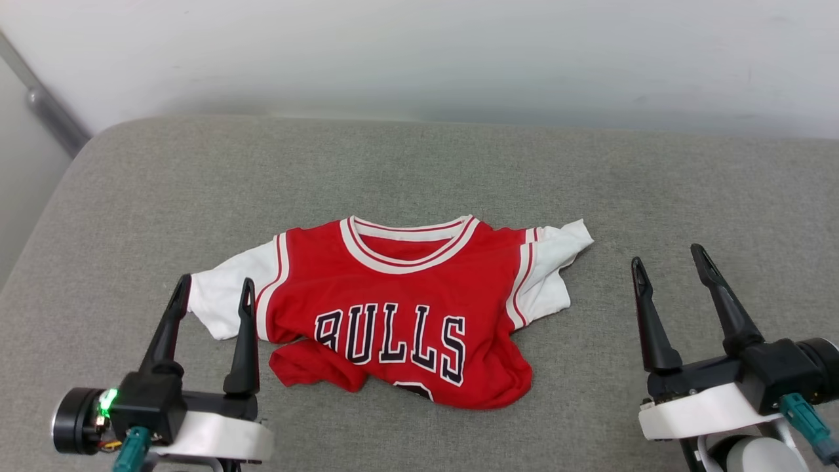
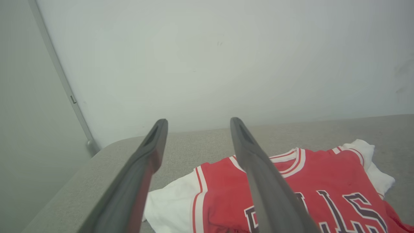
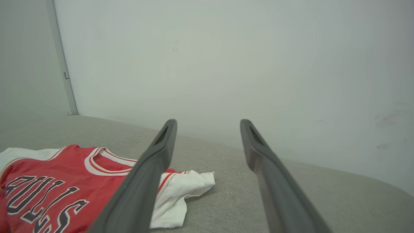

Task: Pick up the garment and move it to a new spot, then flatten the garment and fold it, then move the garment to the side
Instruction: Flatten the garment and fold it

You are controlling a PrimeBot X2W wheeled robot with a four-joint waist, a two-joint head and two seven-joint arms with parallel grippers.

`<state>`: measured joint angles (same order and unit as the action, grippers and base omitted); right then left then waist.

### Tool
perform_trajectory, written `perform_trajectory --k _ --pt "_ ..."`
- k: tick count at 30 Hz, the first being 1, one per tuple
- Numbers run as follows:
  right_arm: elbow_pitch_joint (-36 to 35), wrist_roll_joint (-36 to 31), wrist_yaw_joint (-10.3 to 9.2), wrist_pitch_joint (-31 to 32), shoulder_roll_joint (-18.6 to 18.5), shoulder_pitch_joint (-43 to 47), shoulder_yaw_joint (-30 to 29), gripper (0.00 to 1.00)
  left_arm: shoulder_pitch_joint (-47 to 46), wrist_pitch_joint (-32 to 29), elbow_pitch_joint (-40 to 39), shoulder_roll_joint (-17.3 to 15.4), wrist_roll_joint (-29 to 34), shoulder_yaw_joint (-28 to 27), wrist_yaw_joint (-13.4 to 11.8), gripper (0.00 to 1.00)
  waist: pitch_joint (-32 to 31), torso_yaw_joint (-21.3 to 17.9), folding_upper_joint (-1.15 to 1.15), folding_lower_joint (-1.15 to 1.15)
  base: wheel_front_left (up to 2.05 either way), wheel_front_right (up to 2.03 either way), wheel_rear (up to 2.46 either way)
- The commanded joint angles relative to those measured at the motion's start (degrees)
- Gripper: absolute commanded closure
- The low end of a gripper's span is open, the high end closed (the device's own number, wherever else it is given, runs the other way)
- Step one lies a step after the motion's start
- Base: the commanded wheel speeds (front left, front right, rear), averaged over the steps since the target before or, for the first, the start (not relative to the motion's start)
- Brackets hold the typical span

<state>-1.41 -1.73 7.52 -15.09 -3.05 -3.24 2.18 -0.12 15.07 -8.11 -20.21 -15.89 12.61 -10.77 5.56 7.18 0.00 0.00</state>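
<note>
The garment [image 1: 393, 308] is a red jersey with white sleeves and black "BULLS" lettering, lying front up and rumpled in the middle of the grey cushion. Its lower part is bunched under, so the number is mostly hidden. My left gripper [image 1: 215, 286] stands open at the lower left, its fingertips over the garment's white sleeve [image 2: 171, 204]. My right gripper [image 1: 668, 257] is open at the lower right, apart from the garment's crumpled other sleeve [image 3: 184, 191]. Neither gripper holds anything.
The grey cushion surface [image 1: 164, 196] spreads wide around the garment, with rounded edges at the left and back. A pale wall [image 1: 419, 59] rises behind it. A grey metal bar [image 1: 49, 108] runs along the wall at the far left.
</note>
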Motion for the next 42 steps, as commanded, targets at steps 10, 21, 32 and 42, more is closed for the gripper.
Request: perform_trajectory --k 10,21,32,42 --pt "1.7 4.6 -0.05 14.3 -7.0 -3.7 5.3 0.00 0.6 0.1 0.6 5.3 5.4 -1.5 3.7 0.00 2.3 2.6 0.00 0.00 0.00 0.00 0.00" --pt "1.3 21.3 -0.04 58.3 -18.7 -20.6 15.6 0.00 -2.3 0.1 1.7 11.4 6.7 -2.8 7.4 0.00 8.4 7.6 0.00 0.00 0.00 0.00 0.00" --pt "10.8 23.2 -0.05 74.5 -19.0 -26.3 18.9 0.00 -4.8 0.1 3.3 15.2 8.8 -2.8 10.4 0.00 12.1 14.6 0.00 0.00 0.00 0.00 0.00" --pt "17.8 22.0 -0.04 74.9 -20.2 -21.4 20.5 1.00 -3.6 0.1 3.7 16.6 9.5 -3.9 11.2 0.00 12.4 16.3 0.00 0.00 0.00 0.00 0.00"
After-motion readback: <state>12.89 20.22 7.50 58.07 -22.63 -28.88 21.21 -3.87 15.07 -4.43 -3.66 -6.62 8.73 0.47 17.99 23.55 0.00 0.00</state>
